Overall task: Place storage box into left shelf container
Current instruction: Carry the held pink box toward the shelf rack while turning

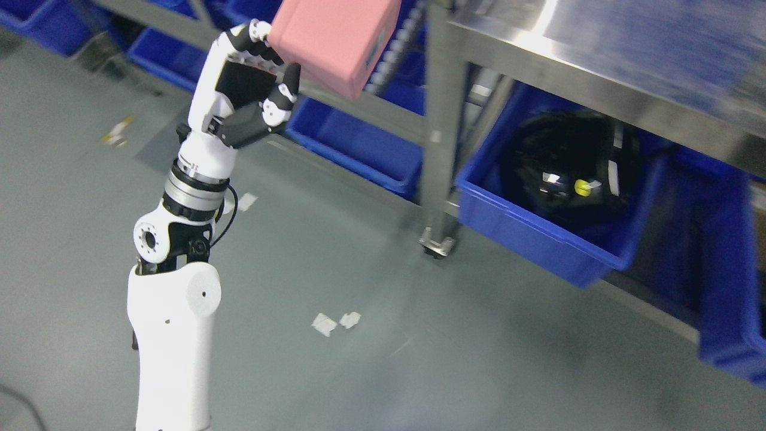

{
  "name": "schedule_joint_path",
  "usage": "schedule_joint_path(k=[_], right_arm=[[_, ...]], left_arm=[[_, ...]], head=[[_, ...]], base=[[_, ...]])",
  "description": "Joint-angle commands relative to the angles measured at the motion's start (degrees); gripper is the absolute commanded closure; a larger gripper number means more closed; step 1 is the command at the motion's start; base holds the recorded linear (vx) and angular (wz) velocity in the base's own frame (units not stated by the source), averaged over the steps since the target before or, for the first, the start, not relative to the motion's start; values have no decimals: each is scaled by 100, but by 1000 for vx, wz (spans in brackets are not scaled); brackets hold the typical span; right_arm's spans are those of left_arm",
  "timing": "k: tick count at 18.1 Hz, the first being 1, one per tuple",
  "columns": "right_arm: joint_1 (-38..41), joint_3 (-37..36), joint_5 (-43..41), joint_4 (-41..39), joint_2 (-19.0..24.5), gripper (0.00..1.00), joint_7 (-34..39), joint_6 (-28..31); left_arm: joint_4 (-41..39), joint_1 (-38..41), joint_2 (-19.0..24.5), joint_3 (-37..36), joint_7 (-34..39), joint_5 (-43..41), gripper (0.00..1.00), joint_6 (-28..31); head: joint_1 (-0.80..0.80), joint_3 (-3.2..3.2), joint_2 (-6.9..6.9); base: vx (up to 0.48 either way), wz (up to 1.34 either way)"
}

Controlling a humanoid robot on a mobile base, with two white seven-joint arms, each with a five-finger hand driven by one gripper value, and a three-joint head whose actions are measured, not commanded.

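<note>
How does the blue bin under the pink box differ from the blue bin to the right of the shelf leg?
The bin under the pink box looks empty; the right bin holds a black object with a yellow spot. The first sits farther from the camera, behind the leg; the right one sits nearer. Both are blue, open-topped and on the low shelf level.

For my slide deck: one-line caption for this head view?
Left hand holds a pink storage box raised above blue bins under a steel shelf.
</note>
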Motion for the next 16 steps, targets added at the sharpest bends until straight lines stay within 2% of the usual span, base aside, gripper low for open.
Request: schedule_joint_path(k=[1,5,9,13,16], right_arm=[[-45,-17,-9,-100,-100,0,11,-4],[-45,-17,-9,-100,-100,0,20,-4],[-45,-17,-9,-100,-100,0,20,-4],[-45,-17,-9,-100,-100,0,20,-4],[-45,-17,-9,-100,-100,0,20,-4]], left_arm=[[-803,1248,89,-955,-48,31,96,-462],[-803,1697,89,-964,-66,31,96,-770],[-795,2066,89,-973,-74,31,96,-1113],[-786,2207,89,-956,-57,31,95,-1307],[-786,2225,89,-912,-48,31,95,-1316]], head=[[0,0,0],[0,0,2],[0,0,3],[0,0,3],[0,0,3]], base=[[80,1736],[207,1744],[391,1519],[458,898],[546,331]])
